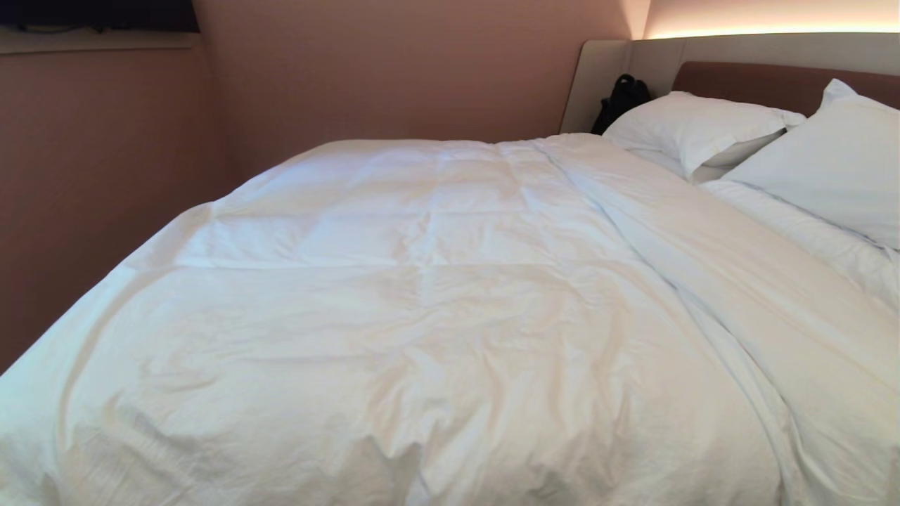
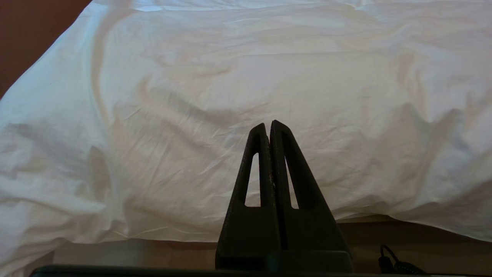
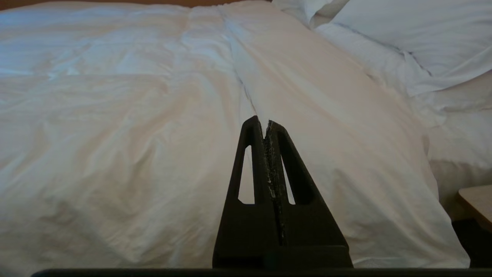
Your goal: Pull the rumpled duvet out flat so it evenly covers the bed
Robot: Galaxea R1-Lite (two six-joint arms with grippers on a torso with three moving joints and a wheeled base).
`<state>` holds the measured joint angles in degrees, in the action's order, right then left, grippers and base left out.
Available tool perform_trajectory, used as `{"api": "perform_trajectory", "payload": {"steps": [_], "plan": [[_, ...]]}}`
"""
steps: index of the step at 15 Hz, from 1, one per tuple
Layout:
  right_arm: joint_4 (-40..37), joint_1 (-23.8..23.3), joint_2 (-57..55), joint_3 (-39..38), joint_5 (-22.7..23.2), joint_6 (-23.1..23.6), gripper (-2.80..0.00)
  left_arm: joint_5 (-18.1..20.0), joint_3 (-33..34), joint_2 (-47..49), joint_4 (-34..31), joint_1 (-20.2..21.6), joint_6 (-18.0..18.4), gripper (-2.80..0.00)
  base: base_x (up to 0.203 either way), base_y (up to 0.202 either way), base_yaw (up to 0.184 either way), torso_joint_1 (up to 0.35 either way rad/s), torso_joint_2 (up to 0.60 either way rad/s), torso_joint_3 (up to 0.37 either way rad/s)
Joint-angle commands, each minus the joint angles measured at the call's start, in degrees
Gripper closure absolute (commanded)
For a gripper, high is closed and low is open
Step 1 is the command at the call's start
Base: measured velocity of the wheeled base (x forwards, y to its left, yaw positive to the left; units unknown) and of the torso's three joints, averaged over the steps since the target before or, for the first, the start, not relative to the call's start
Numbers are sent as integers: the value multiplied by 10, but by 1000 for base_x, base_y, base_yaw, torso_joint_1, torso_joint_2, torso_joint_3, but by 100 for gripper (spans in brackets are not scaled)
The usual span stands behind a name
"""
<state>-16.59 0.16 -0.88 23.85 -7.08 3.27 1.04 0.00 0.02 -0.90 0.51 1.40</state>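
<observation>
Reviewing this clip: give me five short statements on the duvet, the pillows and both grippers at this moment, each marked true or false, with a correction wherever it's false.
1. The duvet is spread over most of the bed. True.
2. The left gripper is open. False: its fingers are pressed together, holding nothing.
3. Two white pillows lie by the headboard. True.
4. The right gripper grips a fold of the duvet. False: it is shut, holding nothing, with the cover lying beyond it.
5. A red bag sits beside the pillows. False: the dark bag there is black.
</observation>
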Motion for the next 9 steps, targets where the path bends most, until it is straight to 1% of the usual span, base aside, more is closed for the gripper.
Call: {"api": "perform_trajectory", "payload": {"steps": [1,2,4,6,9], "plan": [[195,0,8,-42,21,9,0,0,0,0,-1,0,0,0,0,0,0,0,0,0],[193,0,8,-49,28,8,0,0,0,0,0,0,0,0,0,0,0,0,0,0],[172,0,8,-92,66,8,0,0,0,0,0,0,0,0,0,0,0,0,0,0],[149,0,8,-130,86,8,0,0,0,0,-1,0,0,0,0,0,0,0,0,0],[148,0,8,-164,96,8,0,0,0,0,-1,0,0,0,0,0,0,0,0,0]]}}
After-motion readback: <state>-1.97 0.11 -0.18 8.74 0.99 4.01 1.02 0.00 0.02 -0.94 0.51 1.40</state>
